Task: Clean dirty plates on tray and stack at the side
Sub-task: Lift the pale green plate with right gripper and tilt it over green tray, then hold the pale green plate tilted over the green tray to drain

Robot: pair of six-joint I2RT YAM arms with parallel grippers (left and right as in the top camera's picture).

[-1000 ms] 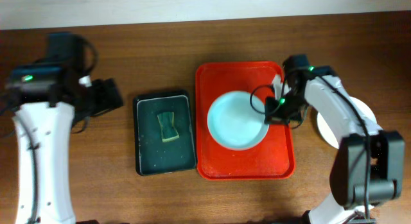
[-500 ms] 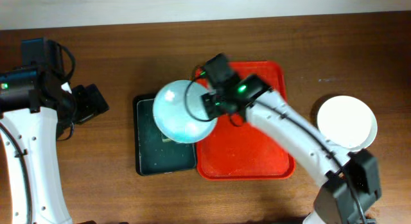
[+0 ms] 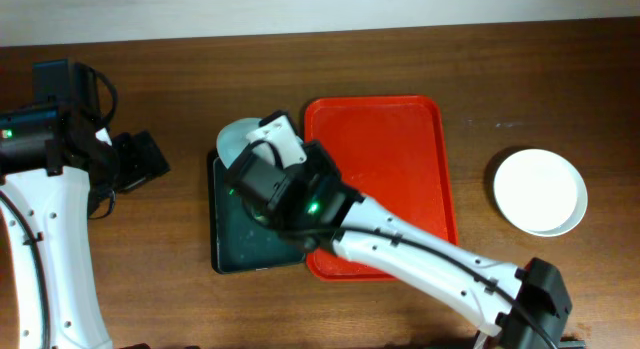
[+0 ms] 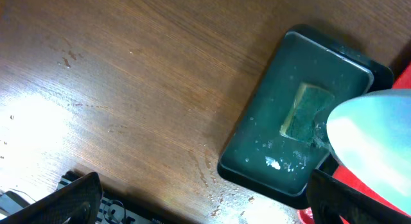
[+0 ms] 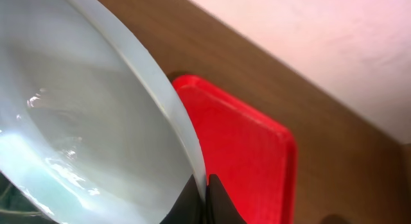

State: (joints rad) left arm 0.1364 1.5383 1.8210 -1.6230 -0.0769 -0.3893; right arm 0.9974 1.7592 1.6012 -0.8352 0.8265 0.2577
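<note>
1. Right gripper (image 5: 205, 189): the fingers are pinched together on the rim of a pale mint plate (image 5: 77, 121). The plate is off the red tray (image 3: 400, 139). It is held tilted just past the tray's left edge, above the black tray (image 3: 225, 244) that carries the sponge (image 4: 305, 112).
2. Plate condition: the face seen from the right wrist has a wet sheen and no teal smear on the part in view. The rest of the face is out of frame.
3. Left gripper (image 3: 140, 159): the jaws stand wide apart with nothing between them, well out to the left of the red tray.
4. Red tray: it is bare wherever it shows. Its lower right corner is covered by the right arm.
5. White plate (image 3: 540, 191): it sits on the table to the right of the red tray, apart from it, with no smear visible. Whether another plate lies under it cannot be told.
6. Assessment: the task appears well advanced, with one plate set aside and one in hand at the sponge.
7. Outstanding, by judgement: finish the wipe, carry the plate across the red tray, and stack it on the white plate.
</note>
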